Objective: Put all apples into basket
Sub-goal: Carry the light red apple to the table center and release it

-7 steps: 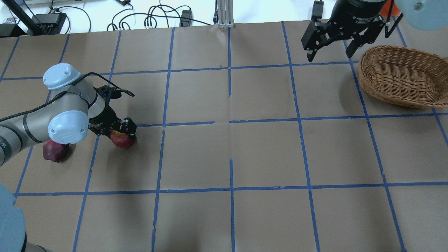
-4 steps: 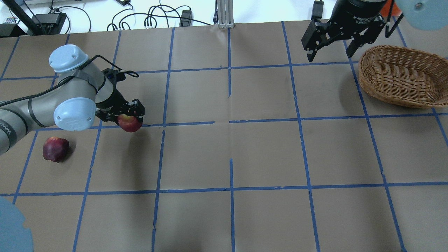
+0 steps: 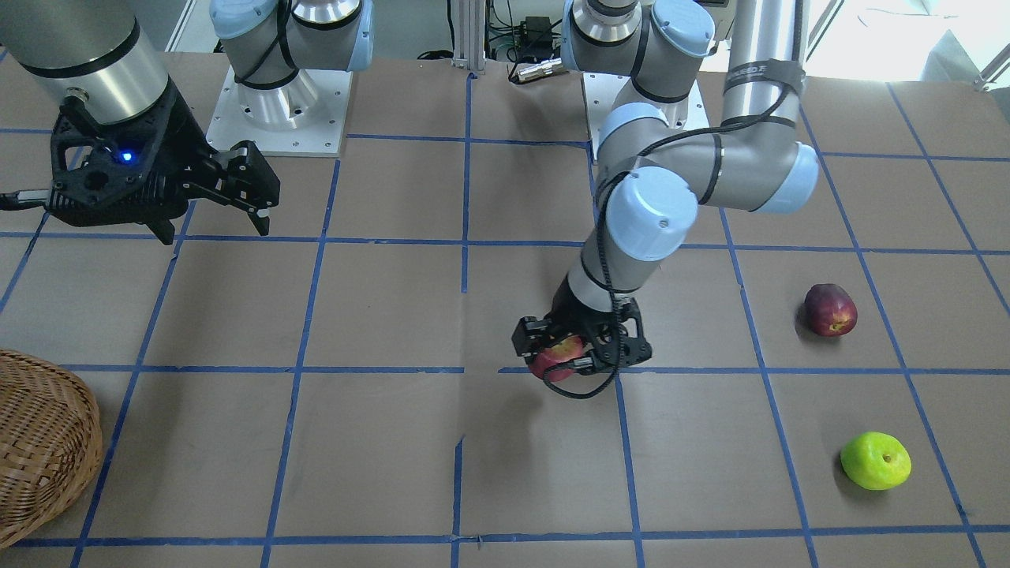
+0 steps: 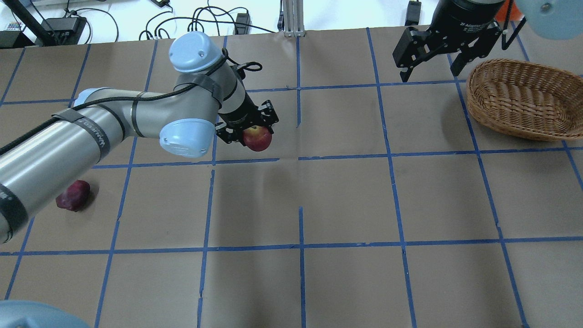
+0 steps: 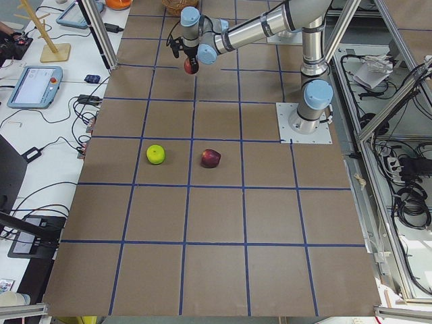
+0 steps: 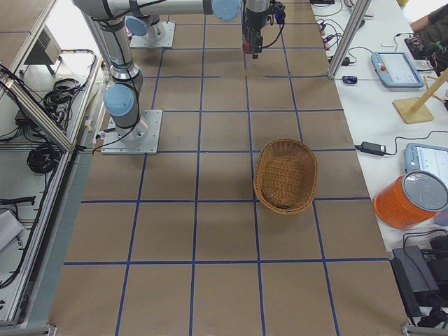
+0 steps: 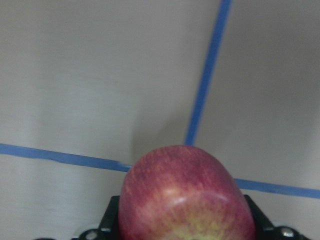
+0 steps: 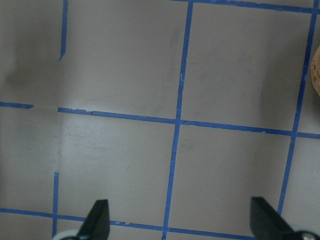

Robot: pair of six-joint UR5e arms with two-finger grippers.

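My left gripper is shut on the red apple with yellowish patches and holds it above the table, left of centre. The apple fills the bottom of the left wrist view. The maroon apple lies on the table at the far left. The lime green apple lies nearby, farther from my base, and is out of the overhead view. The wicker basket stands at the far right and holds nothing. My right gripper is open and empty, hovering just left of the basket.
The table is brown paper with a grid of blue tape lines. Cables and power bricks lie beyond the far edge. An aluminium post stands at the middle of the far edge.
My left gripper has lifted the red apple off the table and carried it right and away from me, toward the table's middle. The right arm has not moved.
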